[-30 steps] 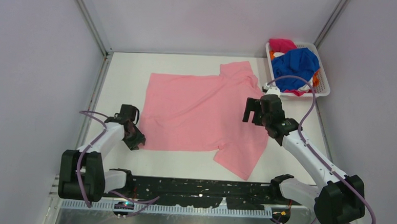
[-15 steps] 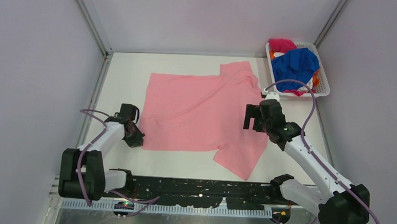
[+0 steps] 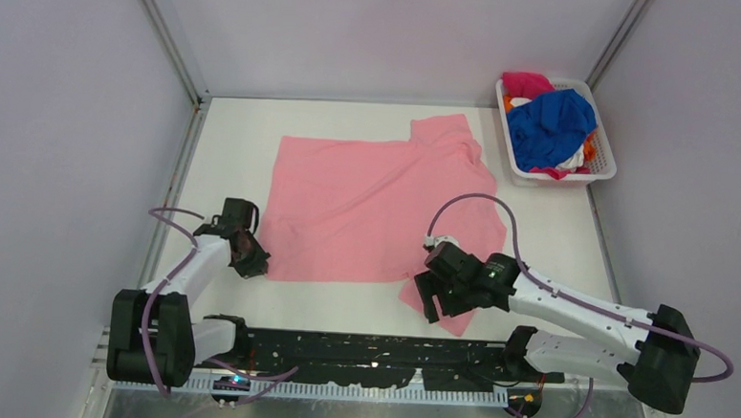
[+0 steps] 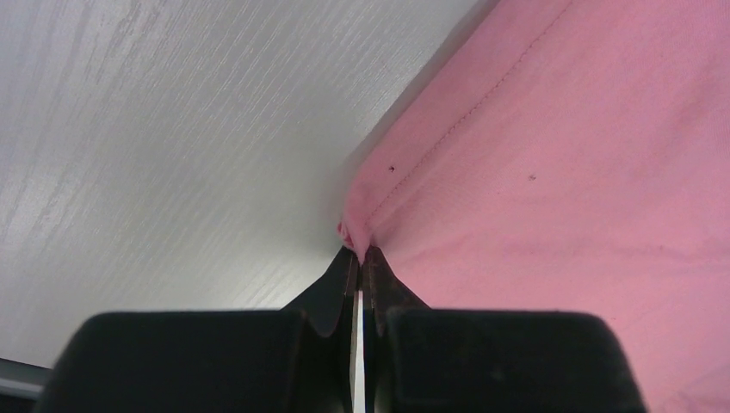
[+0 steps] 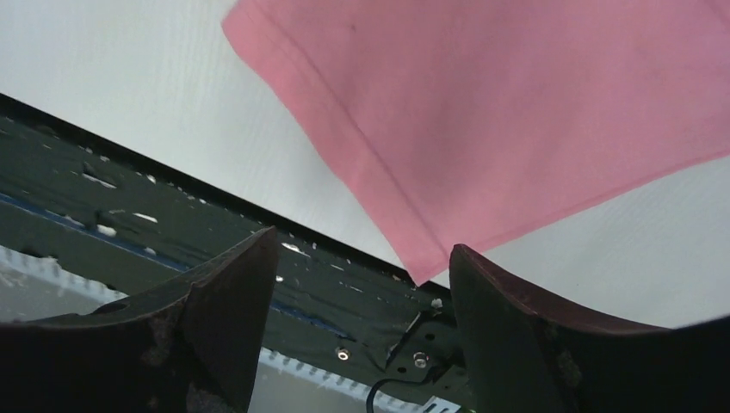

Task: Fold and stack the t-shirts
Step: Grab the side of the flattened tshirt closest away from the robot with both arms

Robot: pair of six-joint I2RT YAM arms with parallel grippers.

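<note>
A light pink collared t-shirt [image 3: 367, 204] lies spread flat on the white table, collar toward the basket. My left gripper [image 3: 250, 261] is shut on its near-left hem corner. In the left wrist view the fingertips [image 4: 360, 255] pinch a small tuck of pink cloth [image 4: 551, 155]. My right gripper [image 3: 431, 304] hovers low over the near sleeve [image 3: 458, 314], close to the table's front edge. Its jaws stand open in the right wrist view [image 5: 361, 249], with the sleeve's corner [image 5: 482, 112] just beyond them and nothing held.
A white mesh basket [image 3: 607, 162] at the far right holds a royal blue shirt [image 3: 548, 123], a magenta one [image 3: 526, 83], and bits of orange [image 3: 592, 144] and white [image 3: 572, 160] cloth. A black rail [image 3: 359, 357] runs along the table's near edge, close under the right gripper.
The right arm swung from over the shirt's right side down and toward me to the near sleeve. The left gripper closed on the hem corner.
</note>
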